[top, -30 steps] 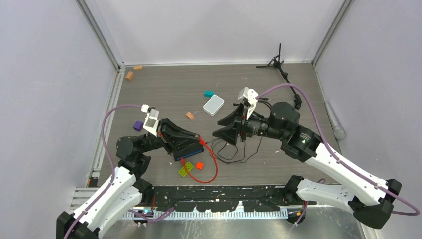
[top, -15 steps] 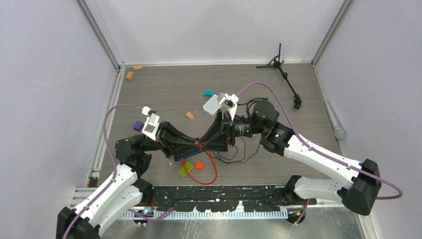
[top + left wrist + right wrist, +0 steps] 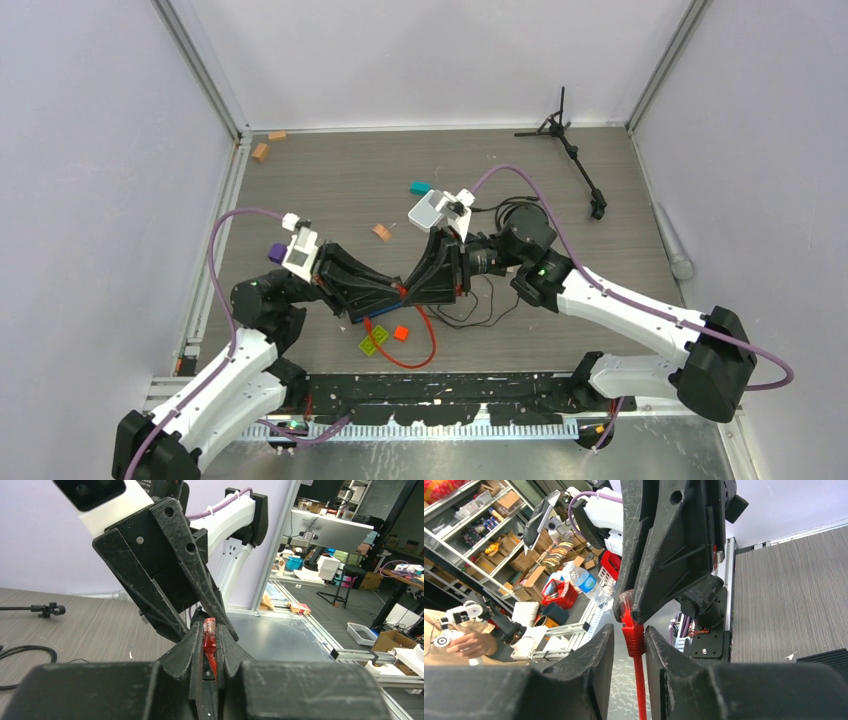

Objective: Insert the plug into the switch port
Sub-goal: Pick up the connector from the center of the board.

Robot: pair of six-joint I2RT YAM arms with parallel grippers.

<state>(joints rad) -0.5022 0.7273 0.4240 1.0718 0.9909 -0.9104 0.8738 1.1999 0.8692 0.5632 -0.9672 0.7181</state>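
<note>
In the left wrist view my left gripper (image 3: pixel 209 630) is shut on the red plug (image 3: pixel 209 628), whose tip pokes out between the fingertips. In the top view it (image 3: pixel 393 288) holds the plug above the dark switch (image 3: pixel 356 314), mostly hidden under the fingers. My right gripper (image 3: pixel 412 290) meets it tip to tip. In the right wrist view the right gripper (image 3: pixel 629 630) is open and straddles the plug's ribbed red boot (image 3: pixel 633 641). One finger touches the boot and a gap remains at the other. The red cable (image 3: pixel 432 340) loops toward the near edge.
A white box (image 3: pixel 430 210), a teal block (image 3: pixel 420 187) and an orange block (image 3: pixel 381 232) lie behind the grippers. Green tiles (image 3: pixel 375 343) and a small red square (image 3: pixel 401 333) sit near the switch. A thin black wire (image 3: pixel 470 312) curls right. A black tripod (image 3: pixel 570 140) lies at the back.
My right arm swung left until its fingers met the left gripper, and its jaws narrowed around the plug's boot. The left gripper stayed shut on the plug and hardly moved.
</note>
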